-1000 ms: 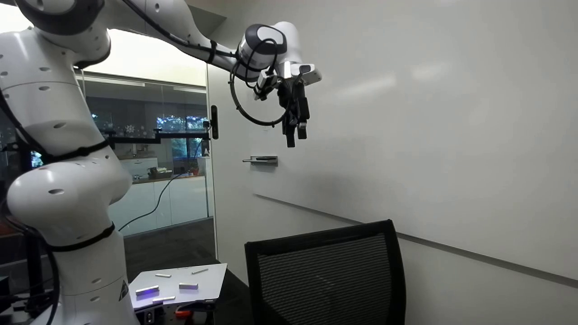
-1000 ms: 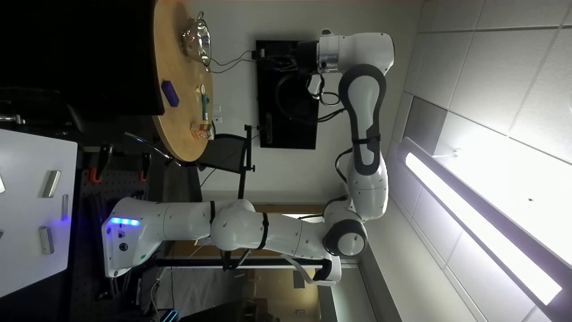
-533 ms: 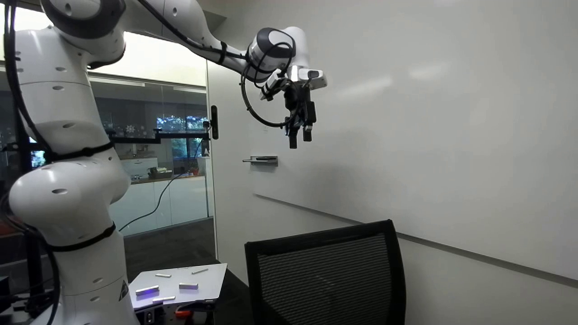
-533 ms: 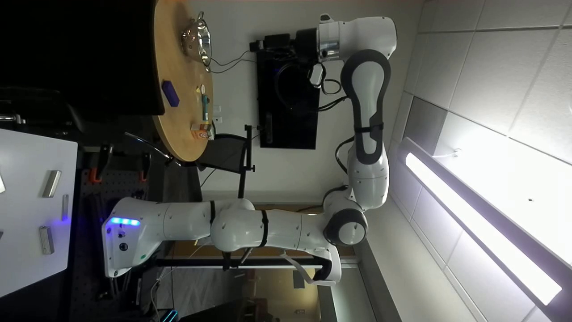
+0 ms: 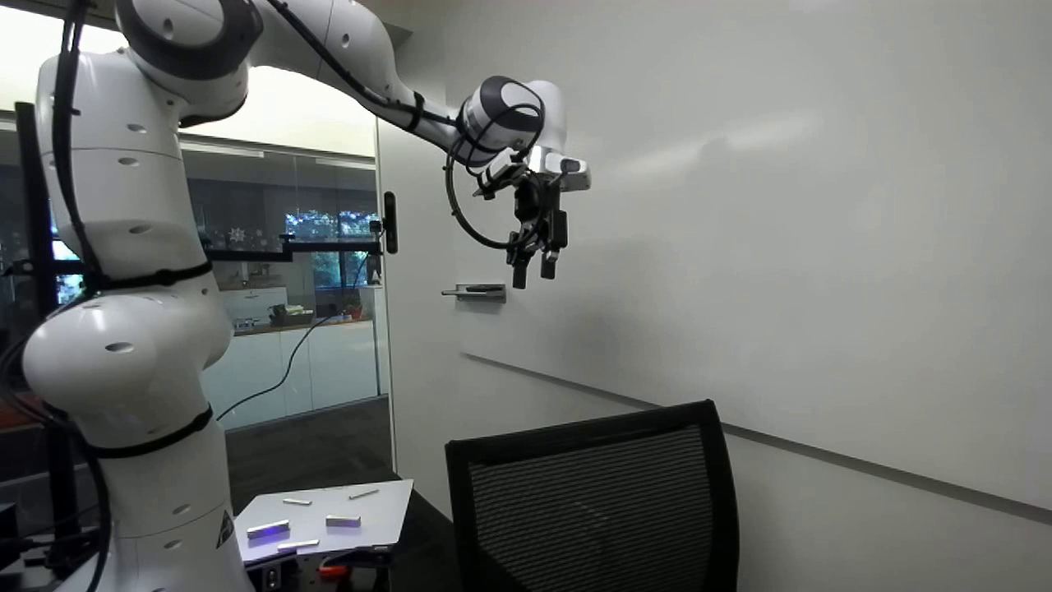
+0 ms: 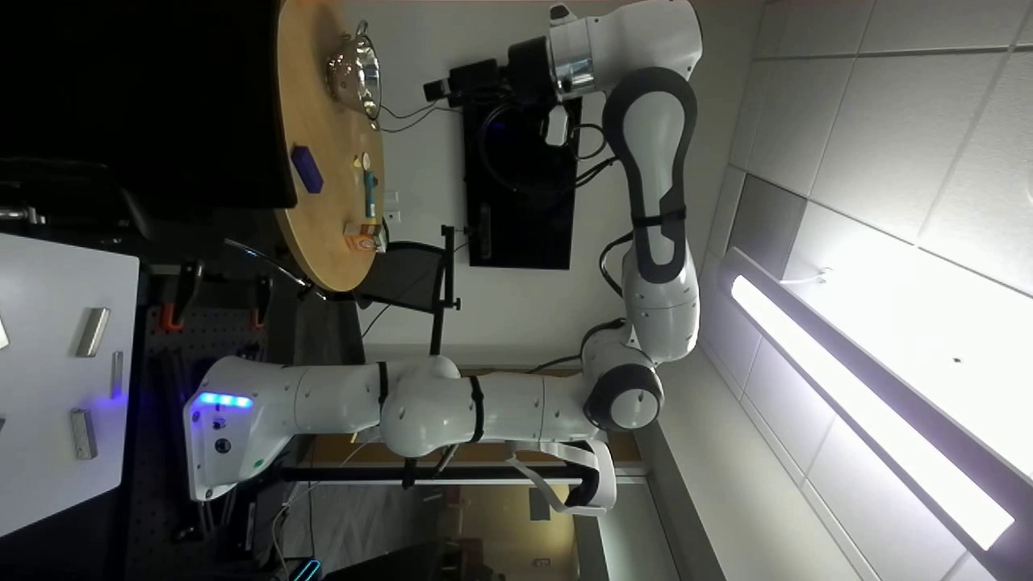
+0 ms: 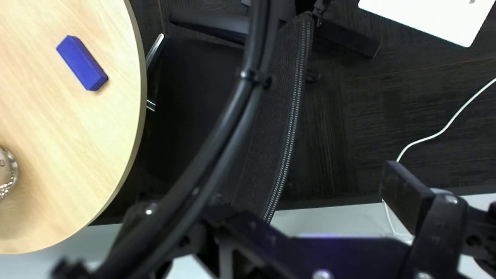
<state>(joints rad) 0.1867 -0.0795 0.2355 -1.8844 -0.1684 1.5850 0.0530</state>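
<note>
Exterior view — claw (image 6: pixel 436 89) hangs high — orange box (image 6: pixel 361 235) bears illegible print (image 6: pixel 368 241).

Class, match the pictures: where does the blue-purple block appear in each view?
In an exterior view: blue-purple block upper left, on the wooden table.
In an exterior view facing a white wall: not in it.
Wrist view: blue-purple block upper left, on the same wooden table.
Shared landmark: the gripper, visible in all three.
</note>
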